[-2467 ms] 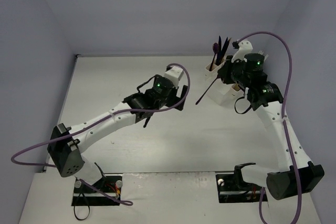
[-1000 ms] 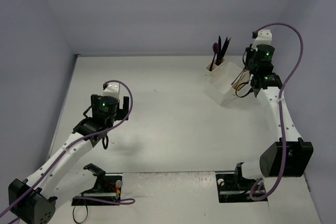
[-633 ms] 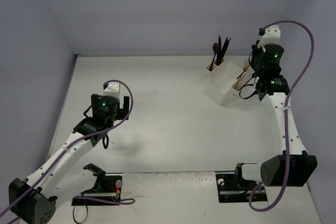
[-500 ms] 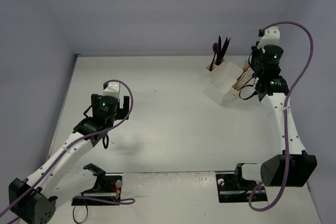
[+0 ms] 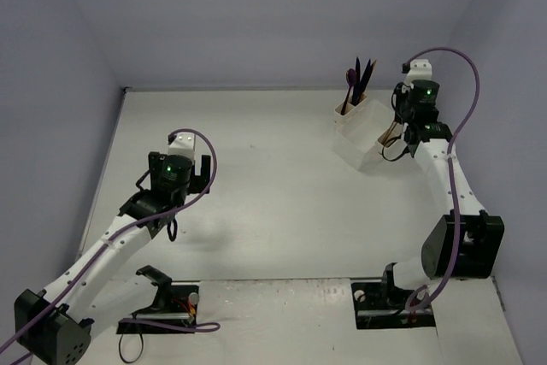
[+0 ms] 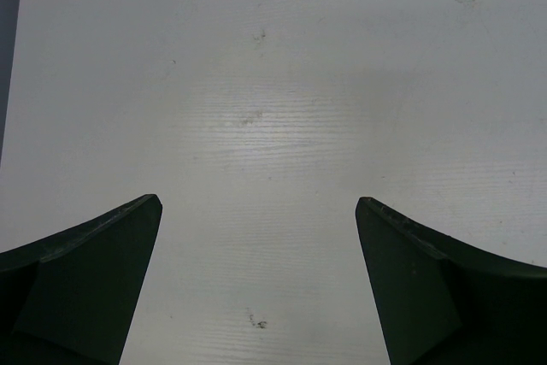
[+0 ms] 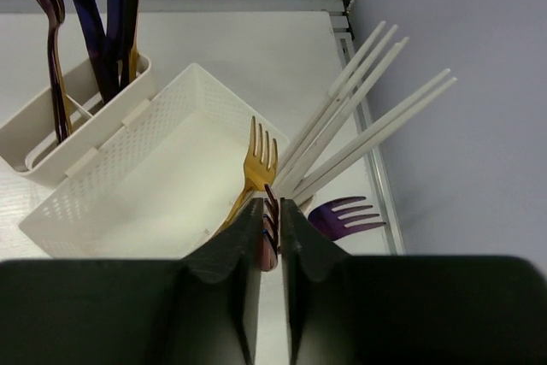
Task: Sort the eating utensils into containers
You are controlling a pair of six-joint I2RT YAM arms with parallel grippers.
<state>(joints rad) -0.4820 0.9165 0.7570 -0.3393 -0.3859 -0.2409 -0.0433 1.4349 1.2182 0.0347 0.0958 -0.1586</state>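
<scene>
My right gripper point(image 7: 272, 204) is shut on the head of a dark purple fork point(image 7: 272, 211), whose tines stick up between the jaws. It hangs over the right end of the white organizer point(image 7: 128, 179), also in the top view point(image 5: 359, 138). Beside the held fork stand a gold fork point(image 7: 259, 156), a second purple fork point(image 7: 344, 214) and several white plastic utensils point(image 7: 367, 121). Dark purple utensils point(image 7: 94, 14) stand in a far-left cup compartment point(image 7: 51, 126). In the top view the right gripper point(image 5: 408, 132) is at the organizer's right end. My left gripper point(image 6: 258, 203) is open and empty over bare table.
The right wall point(image 7: 479, 83) and the table's back right edge point(image 7: 350, 32) lie close to the organizer. The large tray section point(image 7: 171, 203) holds nothing visible. The left arm point(image 5: 128, 228) hovers over the left half of the white table point(image 5: 273, 185).
</scene>
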